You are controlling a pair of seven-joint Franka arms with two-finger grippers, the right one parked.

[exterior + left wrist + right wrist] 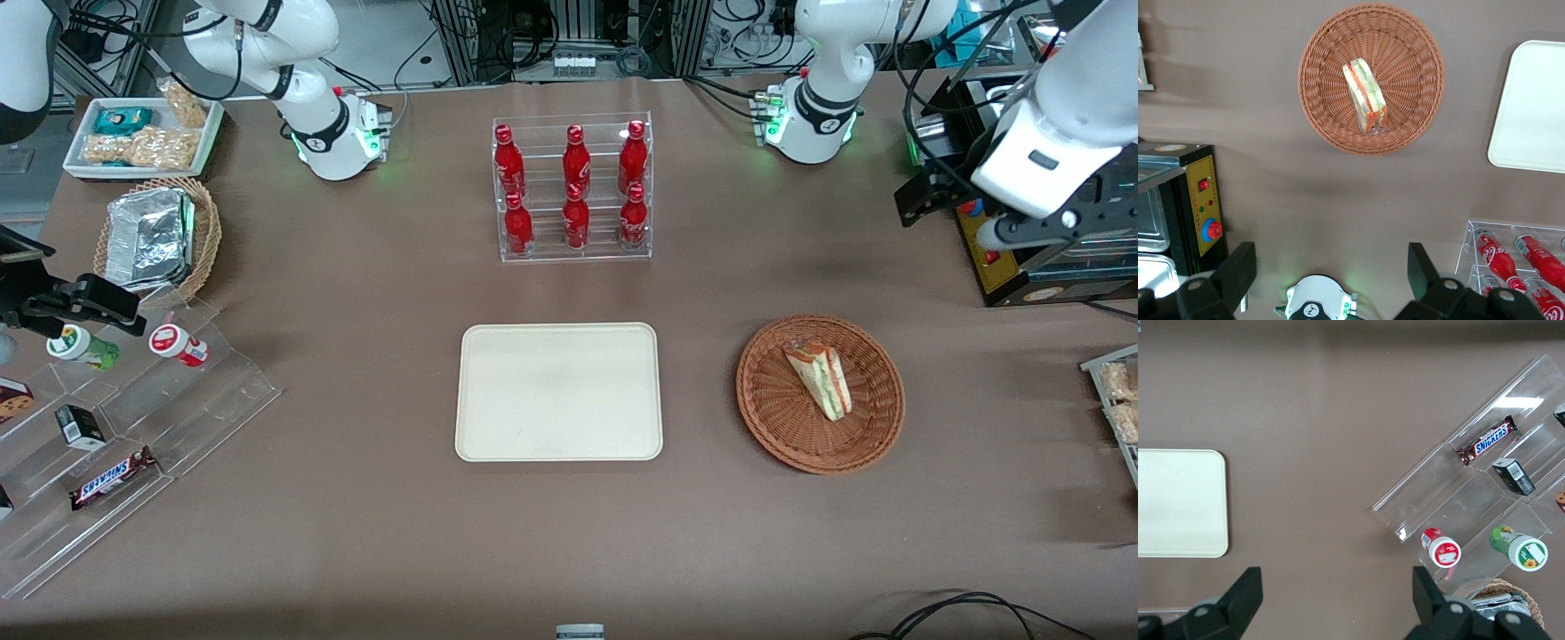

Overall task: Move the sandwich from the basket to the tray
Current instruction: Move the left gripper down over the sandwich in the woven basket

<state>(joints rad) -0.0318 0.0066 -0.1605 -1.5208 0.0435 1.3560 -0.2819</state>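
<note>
The sandwich [820,378], a wrapped wedge with red and green filling, lies in the round reddish-brown basket [773,418]. The cream tray [558,391] lies flat beside the basket, toward the parked arm's end, with nothing on it. My left gripper [917,200] hangs high above the table, farther from the front camera than the basket and apart from it. It is open and holds nothing. The left wrist view shows its gripper [1331,267] with fingers [1238,267] spread wide, looking down on the sandwich [1365,95], basket [1411,87] and tray [1531,107].
A clear rack of red bottles [573,191] stands farther from the front camera than the tray. A black toaster oven [1022,267] sits under my gripper. A clear stepped stand with snacks [133,418], a tan basket with foil containers [160,236] and a white snack tray [142,133] lie toward the parked arm's end.
</note>
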